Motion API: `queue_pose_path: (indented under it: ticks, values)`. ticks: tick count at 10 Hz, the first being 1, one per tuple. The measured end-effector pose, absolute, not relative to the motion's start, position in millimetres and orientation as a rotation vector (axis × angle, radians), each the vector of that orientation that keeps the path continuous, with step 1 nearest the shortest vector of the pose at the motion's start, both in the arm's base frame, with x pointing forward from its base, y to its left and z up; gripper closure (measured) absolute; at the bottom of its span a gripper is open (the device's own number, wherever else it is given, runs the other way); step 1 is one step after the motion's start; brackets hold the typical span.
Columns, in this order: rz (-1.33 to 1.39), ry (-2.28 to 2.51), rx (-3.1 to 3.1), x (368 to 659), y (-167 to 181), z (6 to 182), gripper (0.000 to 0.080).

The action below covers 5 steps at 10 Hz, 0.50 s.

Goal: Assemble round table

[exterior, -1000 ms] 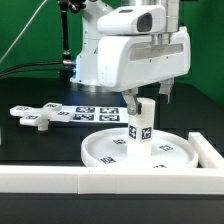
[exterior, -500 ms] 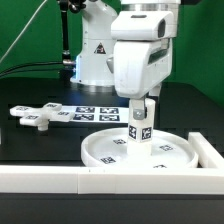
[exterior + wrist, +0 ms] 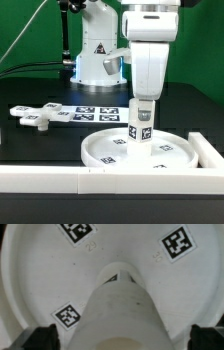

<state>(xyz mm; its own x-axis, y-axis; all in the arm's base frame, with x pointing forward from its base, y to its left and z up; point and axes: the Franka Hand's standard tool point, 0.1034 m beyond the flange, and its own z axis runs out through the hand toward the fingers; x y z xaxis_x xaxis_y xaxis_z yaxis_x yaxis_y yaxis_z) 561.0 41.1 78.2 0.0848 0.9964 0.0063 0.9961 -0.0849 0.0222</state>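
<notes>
The large round rimmed disc [image 3: 110, 150] lies flat near the front wall. The short cylindrical post [image 3: 140, 130] stands upright on its middle, with tags on its sides. My gripper [image 3: 142, 107] hangs straight down over the post's top, with a finger on each side. In the wrist view the post [image 3: 122, 308] runs between the dark fingers [image 3: 40, 337], with a small gap on each side. The gripper [image 3: 122, 339] is open around it, and the disc [image 3: 40, 274] shows behind. The flat cross-shaped piece [image 3: 35, 117] lies at the exterior view's left.
The marker board [image 3: 95, 113] lies behind the disc, in front of the arm's base [image 3: 95, 65]. The long white border wall [image 3: 60, 179] runs along the front and turns up the exterior view's right side [image 3: 208, 150].
My wrist has turned about its vertical axis above the post, from broad side on to narrow side on. The post and its tags have not moved.
</notes>
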Motion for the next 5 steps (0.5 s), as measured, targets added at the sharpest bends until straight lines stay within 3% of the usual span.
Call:
queue_pose_path:
  ticks: [5]
  values:
    - [-0.008, 2.336, 2.054, 560.0, 34.5, 77.2, 0.0151]
